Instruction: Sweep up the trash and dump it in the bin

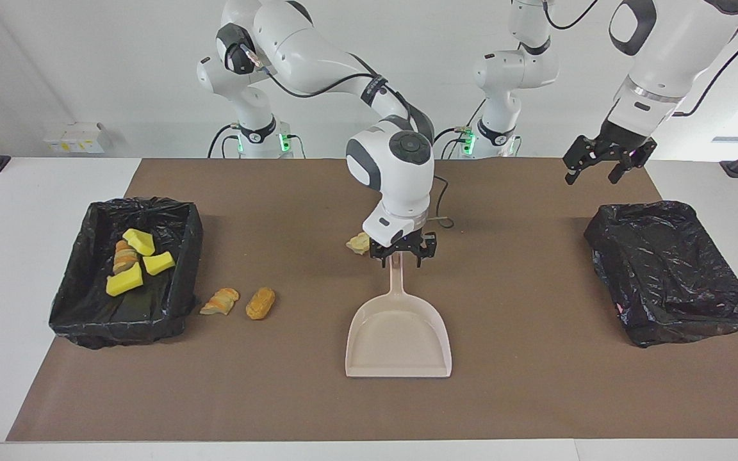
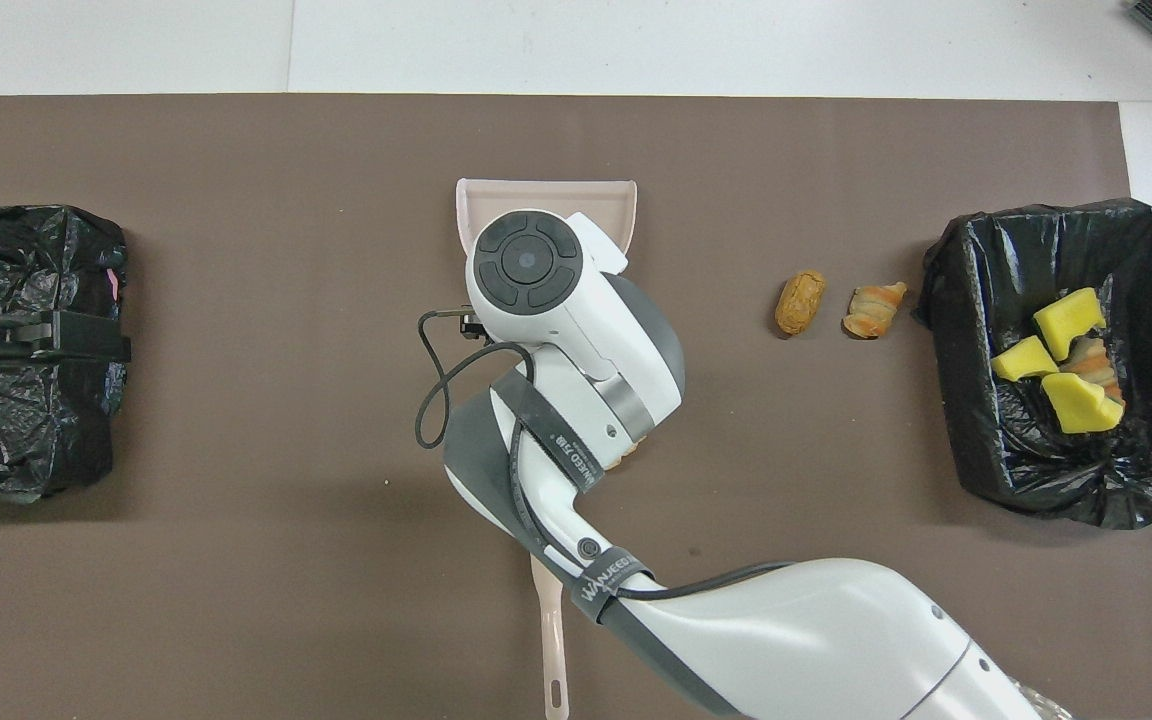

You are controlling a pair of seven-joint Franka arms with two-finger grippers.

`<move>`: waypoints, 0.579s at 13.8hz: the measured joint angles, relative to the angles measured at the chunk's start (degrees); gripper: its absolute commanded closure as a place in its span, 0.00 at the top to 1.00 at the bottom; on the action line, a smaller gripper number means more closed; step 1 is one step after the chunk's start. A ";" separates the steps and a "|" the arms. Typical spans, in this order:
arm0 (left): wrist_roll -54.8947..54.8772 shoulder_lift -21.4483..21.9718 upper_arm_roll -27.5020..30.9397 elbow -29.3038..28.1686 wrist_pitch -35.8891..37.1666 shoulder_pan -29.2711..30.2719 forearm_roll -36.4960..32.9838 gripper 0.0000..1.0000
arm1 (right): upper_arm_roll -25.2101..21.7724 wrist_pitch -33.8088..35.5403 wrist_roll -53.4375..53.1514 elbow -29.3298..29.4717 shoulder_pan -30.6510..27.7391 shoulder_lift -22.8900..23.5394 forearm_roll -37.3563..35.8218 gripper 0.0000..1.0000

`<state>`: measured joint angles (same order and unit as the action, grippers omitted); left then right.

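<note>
We count seven pieces of trash [image 1: 124,282] in all. Four lie inside the open black-lined bin [image 1: 87,314] at the right arm's end of the counter [image 1: 23,256]: three yellow sponge pieces [image 1: 158,262] and one orange-and-tan striped chunk [image 1: 125,255]. Three lie out on the brown mat [image 1: 535,384]. Two of these, bread-like chunks [image 1: 220,301], sit side by side just beside that bin. The third, a pale scrap [image 1: 358,244], lies near the middle of the mat, close beside the dustpan's handle.

There are two bins. The second bin [image 1: 670,275], at the left arm's end, is covered over with black plastic. There is one beige dustpan [image 1: 398,333], flat on the mat with its handle pointing toward the robots, and one brush [image 2: 548,640], of which only the pale handle shows, nearer to the robots than the dustpan.

The right gripper [image 1: 403,251] is at the tip of the dustpan's handle, its fingers spread apart on either side of it rather than pinching it. The left gripper [image 1: 603,168] hangs raised over the left arm's end of the mat with fingers open, holding nothing.

A strap on the right arm [image 2: 606,578] carries white lettering that seems to read "WANJEED", though we cannot be sure of it.
</note>
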<state>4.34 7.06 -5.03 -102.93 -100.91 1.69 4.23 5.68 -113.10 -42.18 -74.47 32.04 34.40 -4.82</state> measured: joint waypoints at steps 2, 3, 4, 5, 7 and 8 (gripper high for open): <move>2.20 -1.19 -0.08 0.00 -4.23 -1.07 0.31 1.00 | 0.19 0.77 -2.87 -3.59 1.58 -3.99 0.00 1.00; 3.46 -2.11 -0.16 0.06 -6.63 -2.07 0.32 1.00 | 0.46 0.78 -3.53 -6.54 2.16 -6.54 0.22 1.00; 4.47 -3.35 -0.21 0.44 -8.85 -3.11 0.32 1.00 | 0.80 0.78 -3.74 -10.04 2.56 -9.55 0.95 1.00; 5.12 -4.71 -0.27 1.28 -10.05 -3.87 0.59 1.00 | 0.98 0.78 -3.75 -13.54 2.96 -12.64 2.04 1.00; 6.38 -7.41 -0.46 3.99 -10.69 -5.28 1.86 1.00 | 1.25 0.30 -3.75 -20.82 3.77 -18.76 3.63 1.00; 8.13 -8.76 -0.60 5.12 -10.69 -6.49 1.92 1.00 | 1.28 -1.24 -3.94 -25.05 4.20 -21.73 4.10 1.00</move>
<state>12.46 -1.70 -5.63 -97.82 -111.61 -4.80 6.16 6.96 -114.35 -46.12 -99.52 36.24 12.68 -0.72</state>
